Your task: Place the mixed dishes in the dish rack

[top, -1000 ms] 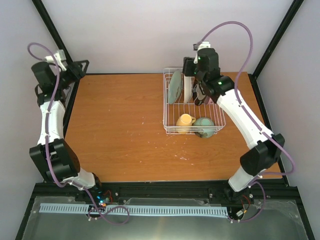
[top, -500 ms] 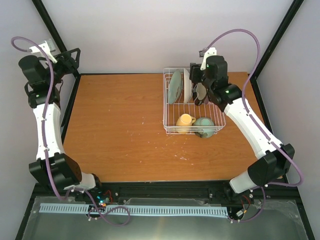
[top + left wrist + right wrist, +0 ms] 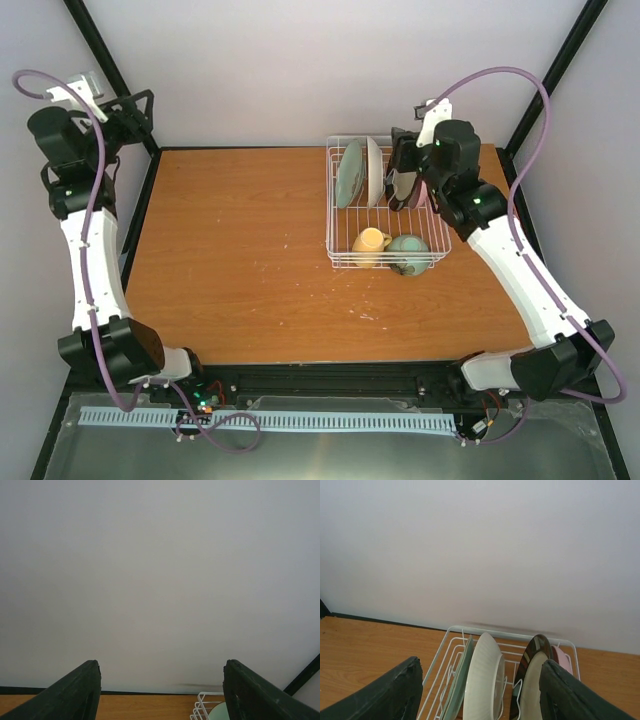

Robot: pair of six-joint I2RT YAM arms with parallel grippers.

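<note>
The white wire dish rack [image 3: 330,215] stands at the back right of the table. A light teal plate [image 3: 349,172] and a white ribbed dish [image 3: 374,170] stand upright in its slots. The dark-rimmed plate [image 3: 532,675] and the pink plate [image 3: 563,660] stand further right. The yellow mug [image 3: 370,241] and the mint bowl [image 3: 408,252] lie in the rack's front part. My right gripper [image 3: 402,192] is open high above the rack and holds nothing. My left gripper [image 3: 138,112] is open and empty, high at the back left corner. It faces the wall.
Black frame posts rise at both back corners, and the left gripper is close to the left one. Grey walls enclose the table on three sides. The left wrist view catches only the rack's corner [image 3: 202,702] and the teal plate's edge [image 3: 216,713].
My left arm has swung further up and back into the left corner, its jaws widening. My right arm has moved a little to the right, still above the rack.
</note>
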